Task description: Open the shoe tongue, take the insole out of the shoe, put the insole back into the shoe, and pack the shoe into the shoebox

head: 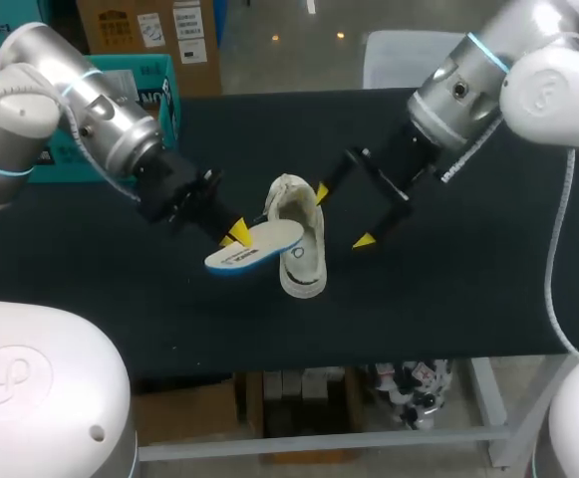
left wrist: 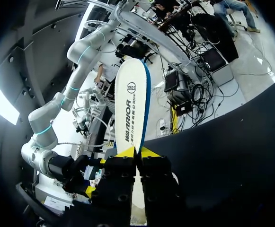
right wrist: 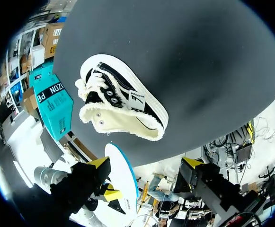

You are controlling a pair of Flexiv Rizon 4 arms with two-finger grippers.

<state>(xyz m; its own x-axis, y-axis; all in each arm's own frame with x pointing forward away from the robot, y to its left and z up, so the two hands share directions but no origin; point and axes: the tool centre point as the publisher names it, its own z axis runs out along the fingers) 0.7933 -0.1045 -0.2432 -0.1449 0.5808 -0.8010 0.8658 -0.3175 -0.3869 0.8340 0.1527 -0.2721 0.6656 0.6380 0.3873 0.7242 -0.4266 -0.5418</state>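
- Left gripper is clamped tight on one end of the insole, sitting just left of the frame's centre in the head view. Its arm comes in from the upper left.
- From the left wrist view, that gripper has both yellow tips pinching the insole, which sticks straight out ahead of the fingers. It's white on top with a blue edge.
- Insole sits right against the left side of the sneaker in the head view. I honestly can't tell if they're touching.
- Sneaker is a cream canvas one, lying on the black table about mid-frame with its heel toward the bottom edge. In the right wrist view the sneaker looks tipped on its side, with black upper, laces and a white sole rim showing.
- Right gripper is spread wide with nothing in it, just right of the sneaker. One yellow tip is close beside the shoe's opening.
- Right wrist view shows the same: the gripper fingers are far apart and the sneaker is ahead of them.
- Teal shoebox is in the upper left, behind the left arm.
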